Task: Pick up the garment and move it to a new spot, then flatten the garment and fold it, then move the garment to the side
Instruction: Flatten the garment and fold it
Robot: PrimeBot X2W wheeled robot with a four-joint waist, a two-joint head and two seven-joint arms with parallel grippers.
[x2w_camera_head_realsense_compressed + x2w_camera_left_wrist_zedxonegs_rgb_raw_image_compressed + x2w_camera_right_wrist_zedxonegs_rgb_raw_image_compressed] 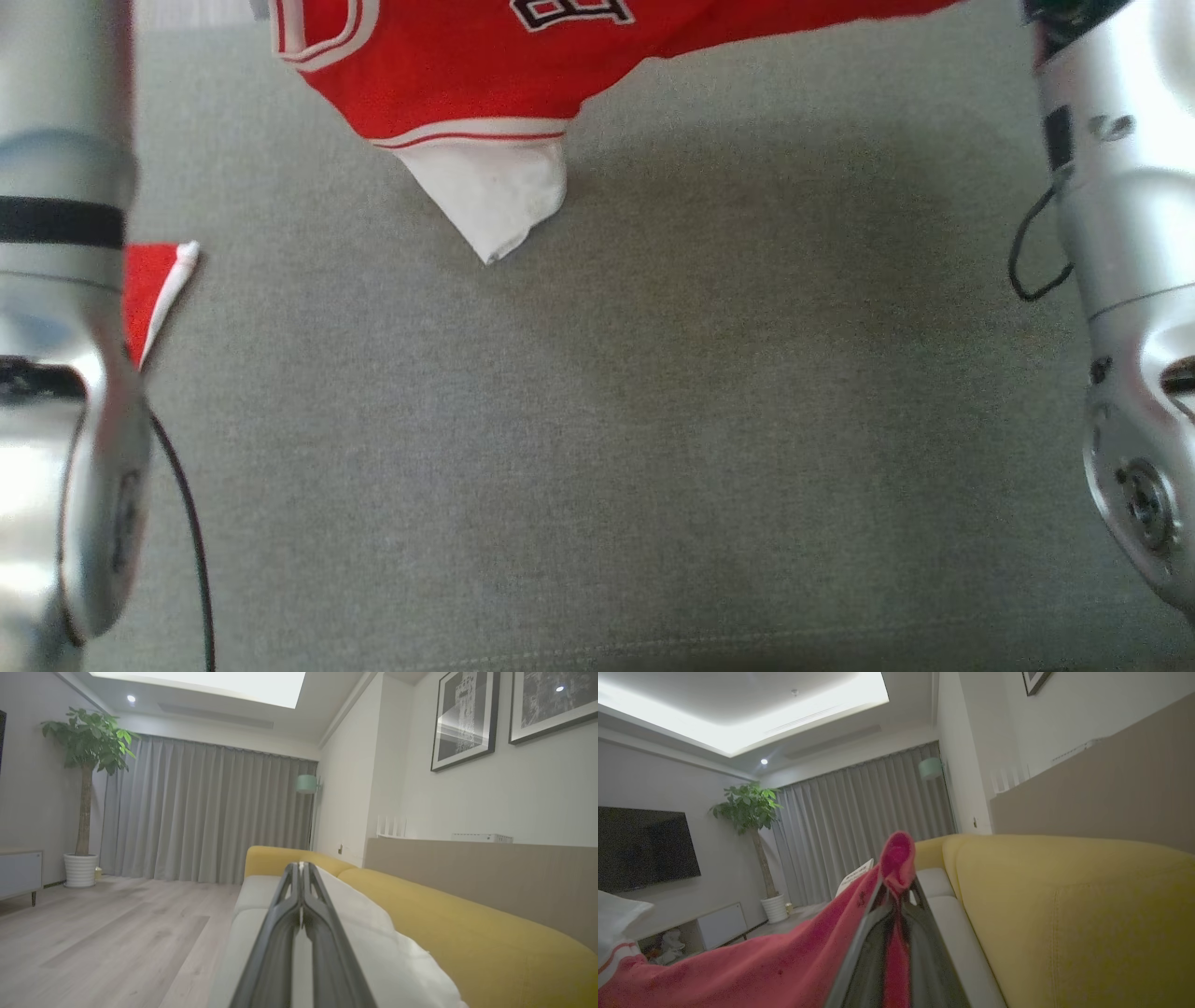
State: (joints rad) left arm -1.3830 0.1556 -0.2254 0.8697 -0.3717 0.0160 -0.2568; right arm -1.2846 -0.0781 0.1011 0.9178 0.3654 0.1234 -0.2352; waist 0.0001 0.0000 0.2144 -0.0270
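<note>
Right pincer (pixel 899 895) clamps red garment (pixel 467 65); lettering (pixel 569 11) cropped.

The head camera looks steeply down from close above at the grey fabric sofa seat (pixel 653 420), with the red jersey with white trim (pixel 448 65) at its top edge. The left wrist camera sits low and looks level along the left gripper (pixel 301 865), down the sofa beside the yellow sofa back (pixel 467 933), toward the grey pleated curtains (pixel 210 812). The right wrist camera faces the same way along the right gripper (pixel 896 896), tilted more upward to the ceiling (pixel 738 700). Both wrist views share the curtains, the potted green tree (pixel 88 742) and the yellow back; head and right wrist views share the jersey.
</note>
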